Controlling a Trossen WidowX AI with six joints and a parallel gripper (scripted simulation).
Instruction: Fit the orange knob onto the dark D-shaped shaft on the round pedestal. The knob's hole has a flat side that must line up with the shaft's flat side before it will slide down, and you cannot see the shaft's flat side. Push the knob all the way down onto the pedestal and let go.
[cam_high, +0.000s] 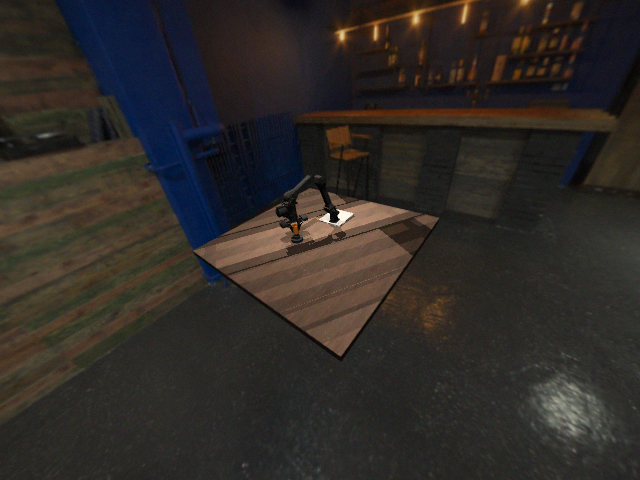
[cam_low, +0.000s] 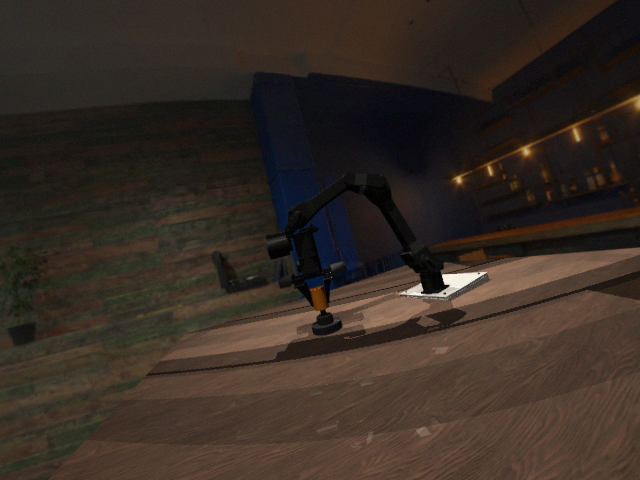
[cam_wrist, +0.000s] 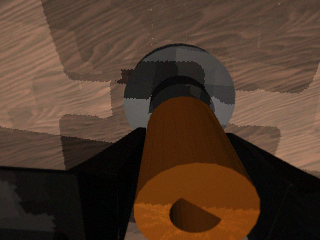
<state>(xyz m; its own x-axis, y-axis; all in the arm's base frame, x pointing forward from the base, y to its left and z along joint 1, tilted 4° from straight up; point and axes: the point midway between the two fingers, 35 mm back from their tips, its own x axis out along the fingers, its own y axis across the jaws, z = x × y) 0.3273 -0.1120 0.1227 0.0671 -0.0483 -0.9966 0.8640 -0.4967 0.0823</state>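
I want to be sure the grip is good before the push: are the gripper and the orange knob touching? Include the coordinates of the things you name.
Touching: the exterior view shows the gripper's (cam_low: 319, 298) fingers closed around the knob (cam_low: 320, 299).
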